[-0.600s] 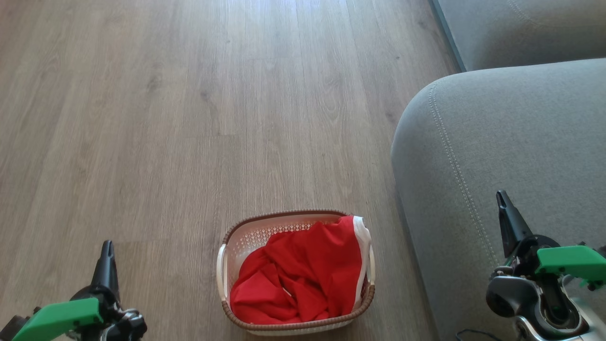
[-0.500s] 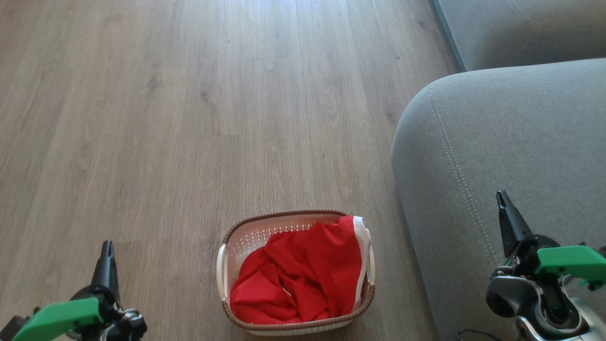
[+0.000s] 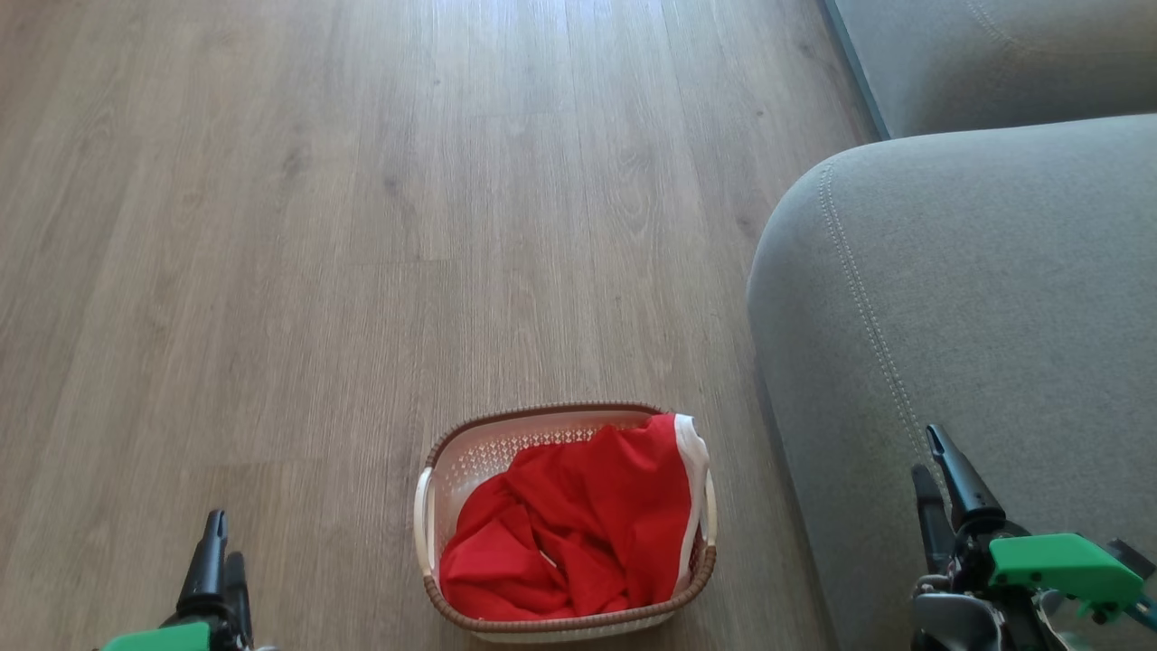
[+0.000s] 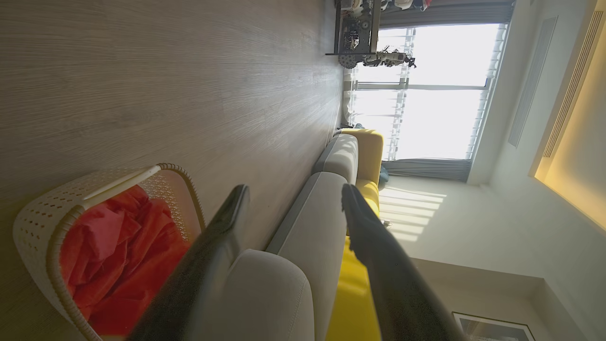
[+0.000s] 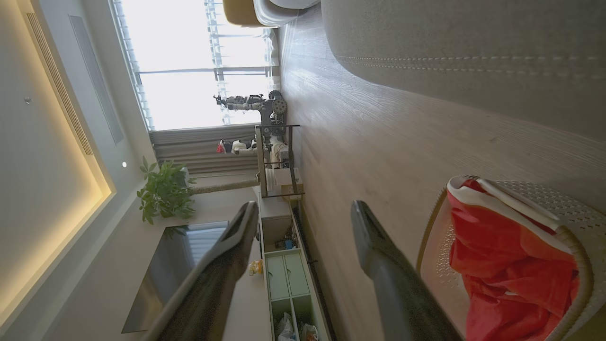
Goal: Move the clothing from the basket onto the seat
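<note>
Left end effector (image 3: 224, 544), 7 o'clock: spread wide, empty. Right end effector (image 3: 925, 452), 4 o'clock: likewise. Red clothing (image 3: 578, 524) in basket (image 3: 542, 411).

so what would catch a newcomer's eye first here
The bright red clothing, bunched up in the cream basket on the wooden floor, low in the middle of the head view. Next comes the big grey seat along the right side, beside the basket. The left claw and right claw sit open in the bottom corners, holding nothing.
</note>
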Robot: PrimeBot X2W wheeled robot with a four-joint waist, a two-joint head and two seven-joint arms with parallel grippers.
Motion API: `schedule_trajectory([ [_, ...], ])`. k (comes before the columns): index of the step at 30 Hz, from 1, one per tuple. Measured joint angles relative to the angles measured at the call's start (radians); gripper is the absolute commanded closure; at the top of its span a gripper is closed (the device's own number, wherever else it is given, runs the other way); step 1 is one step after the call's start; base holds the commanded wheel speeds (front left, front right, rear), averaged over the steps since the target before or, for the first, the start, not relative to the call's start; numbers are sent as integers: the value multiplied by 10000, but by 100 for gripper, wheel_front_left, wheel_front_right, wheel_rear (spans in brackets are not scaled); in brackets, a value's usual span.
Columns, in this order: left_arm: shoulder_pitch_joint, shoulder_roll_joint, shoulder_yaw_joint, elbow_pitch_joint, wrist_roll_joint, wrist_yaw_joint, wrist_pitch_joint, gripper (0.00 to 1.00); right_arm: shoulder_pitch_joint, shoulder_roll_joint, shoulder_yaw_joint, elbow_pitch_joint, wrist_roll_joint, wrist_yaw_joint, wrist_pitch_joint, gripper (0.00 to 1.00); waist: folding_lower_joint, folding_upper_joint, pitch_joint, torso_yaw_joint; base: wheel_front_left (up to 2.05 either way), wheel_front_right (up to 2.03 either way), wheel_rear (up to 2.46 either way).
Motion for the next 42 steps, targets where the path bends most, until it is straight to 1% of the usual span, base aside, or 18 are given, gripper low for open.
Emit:
schedule_trajectory([
  [8,12,0,-186,-240,155,15,-230,0,-3,228,-138,-8,-485,0,-2,0,0,0,-49,8,0,0,0],
  [11,31,0,-201,-291,311,98,-316,0,-2,263,-247,-13,-736,0,-2,0,0,0,-68,13,0,0,0],
  [19,65,0,-301,-602,1110,263,-539,0,-2,426,-554,-100,-1586,0,-2,0,0,0,-114,35,0,0,0],
  [25,70,0,-522,-773,2050,349,-696,0,0,571,-692,-268,-2456,0,-4,0,0,0,-144,50,0,0,0],
  [28,71,2,-569,-899,2516,439,-792,0,2,600,-750,-389,-3037,0,-4,0,0,0,-157,58,0,0,0],
  [33,72,2,-765,-966,3315,456,-936,0,10,721,-886,-616,-3979,0,-4,0,0,0,-181,72,0,0,0],
  [35,72,2,-853,-1016,3685,539,-974,0,12,765,-940,-700,-4395,0,-4,0,0,0,-189,76,0,0,0],
  [36,72,2,-853,-1016,3685,539,-974,0,12,765,-940,-700,-4395,0,-4,0,0,0,-189,76,0,0,0],
  [42,80,4,-965,-1135,4861,568,-1160,0,71,890,-1020,-832,-5534,0,-6,0,0,0,-215,90,0,0,0],
])
